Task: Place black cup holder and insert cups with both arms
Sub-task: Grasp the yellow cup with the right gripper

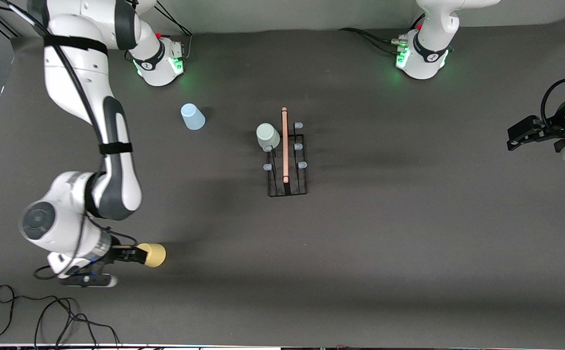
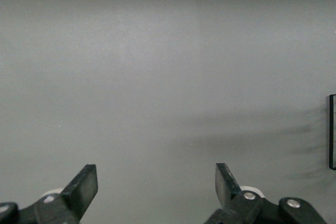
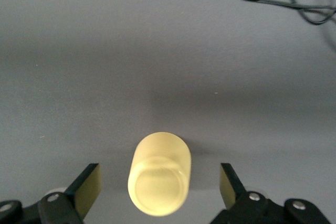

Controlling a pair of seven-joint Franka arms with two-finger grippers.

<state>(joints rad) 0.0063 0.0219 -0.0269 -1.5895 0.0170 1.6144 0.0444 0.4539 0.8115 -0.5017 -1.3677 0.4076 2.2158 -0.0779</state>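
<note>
Yellow cup (image 3: 159, 174) stands upside down between the right gripper's (image 3: 159, 190) spread fingers, nearer the camera than the rack (image 1: 287, 160); left gripper (image 2: 156, 187) waits, spread.

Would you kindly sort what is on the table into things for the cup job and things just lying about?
For the job:
rack
green cup
blue cup
yellow cup

Lying about:
loose cables

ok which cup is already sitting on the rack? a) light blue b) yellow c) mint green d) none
C: the mint green cup sits upside down on a prong of the rack, while the blue cup and yellow cup are on the table.
</note>
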